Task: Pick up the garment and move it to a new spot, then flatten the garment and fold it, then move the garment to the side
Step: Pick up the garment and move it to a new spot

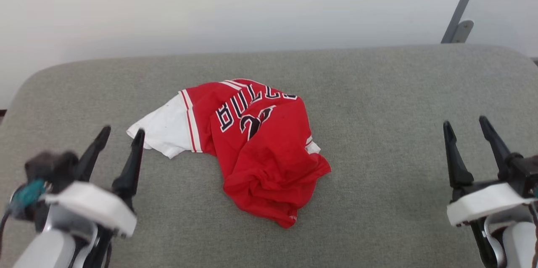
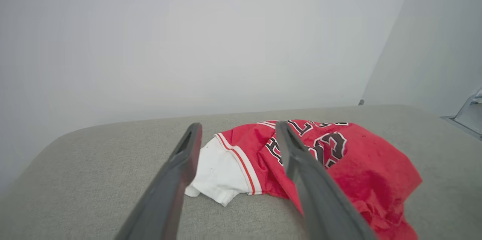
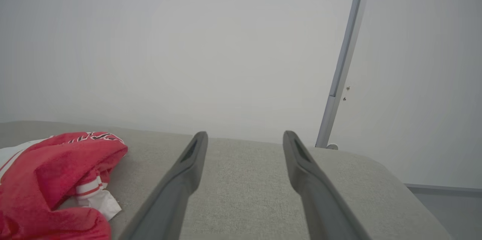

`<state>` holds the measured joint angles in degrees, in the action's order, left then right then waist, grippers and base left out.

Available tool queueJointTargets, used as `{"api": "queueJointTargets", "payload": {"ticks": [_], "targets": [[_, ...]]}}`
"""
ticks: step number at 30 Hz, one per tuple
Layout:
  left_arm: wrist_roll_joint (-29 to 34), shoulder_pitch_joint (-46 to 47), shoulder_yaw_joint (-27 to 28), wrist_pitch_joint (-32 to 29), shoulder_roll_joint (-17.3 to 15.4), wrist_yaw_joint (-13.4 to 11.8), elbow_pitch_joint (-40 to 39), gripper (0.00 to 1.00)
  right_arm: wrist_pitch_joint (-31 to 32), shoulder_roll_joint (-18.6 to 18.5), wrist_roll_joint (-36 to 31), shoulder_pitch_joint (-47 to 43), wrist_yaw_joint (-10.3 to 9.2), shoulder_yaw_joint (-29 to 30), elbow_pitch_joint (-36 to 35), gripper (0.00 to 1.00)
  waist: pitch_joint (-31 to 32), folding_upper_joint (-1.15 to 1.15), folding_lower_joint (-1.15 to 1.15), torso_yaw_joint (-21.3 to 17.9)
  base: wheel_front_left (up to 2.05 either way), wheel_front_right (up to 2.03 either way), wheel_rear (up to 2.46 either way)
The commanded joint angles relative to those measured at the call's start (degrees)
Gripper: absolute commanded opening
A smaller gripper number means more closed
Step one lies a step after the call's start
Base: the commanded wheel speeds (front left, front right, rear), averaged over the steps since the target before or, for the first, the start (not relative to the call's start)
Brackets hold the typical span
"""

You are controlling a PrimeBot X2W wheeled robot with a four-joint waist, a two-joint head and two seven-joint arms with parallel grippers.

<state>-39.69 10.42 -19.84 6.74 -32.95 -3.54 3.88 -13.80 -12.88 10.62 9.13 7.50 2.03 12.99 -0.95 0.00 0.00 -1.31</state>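
Long dark fingers (image 1: pixel 132 158) spread wide, holding nothing, on left gripper (image 1: pixel 124 130) and right gripper (image 1: pixel 465 121) alike. Between them, heaped mid-way on the grey fabric-covered counter (image 1: pixel 378 91): a crumpled red jersey shirt (image 1: pixel 260 150) with white sleeves, "BULLS" print. Looks light, limp, quick to sag; best pinched at sleeve hem or shoulder edge.

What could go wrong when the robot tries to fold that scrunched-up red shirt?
1. The shirt lies bunched in a heap, so a pinch may catch several layers and it might not spread flat.
2. The open left pincer sits close to the white sleeve; grabbing only that could drag the shirt lopsided.
3. The open right pincer is far off over the bare grey top, so its long reach could miss.
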Motion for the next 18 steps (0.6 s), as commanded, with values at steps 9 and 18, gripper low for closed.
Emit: {"api": "queueJointTargets", "payload": {"ticks": [9,18], "targets": [[-1.2,-10.0,5.0,7.2,-0.4,-1.2,0.5,1.00,-0.7,-0.7,0.6,-2.3,-0.02,1.0,2.1,1.00,1.6,0.00,0.00,1.1,0.00,0.00,0.00],[0.1,-16.7,10.8,8.5,2.0,0.7,-0.3,1.00,-1.2,0.2,0.8,-3.4,-0.02,1.7,3.1,1.00,2.1,0.00,0.00,1.7,0.00,0.00,0.00]]}}
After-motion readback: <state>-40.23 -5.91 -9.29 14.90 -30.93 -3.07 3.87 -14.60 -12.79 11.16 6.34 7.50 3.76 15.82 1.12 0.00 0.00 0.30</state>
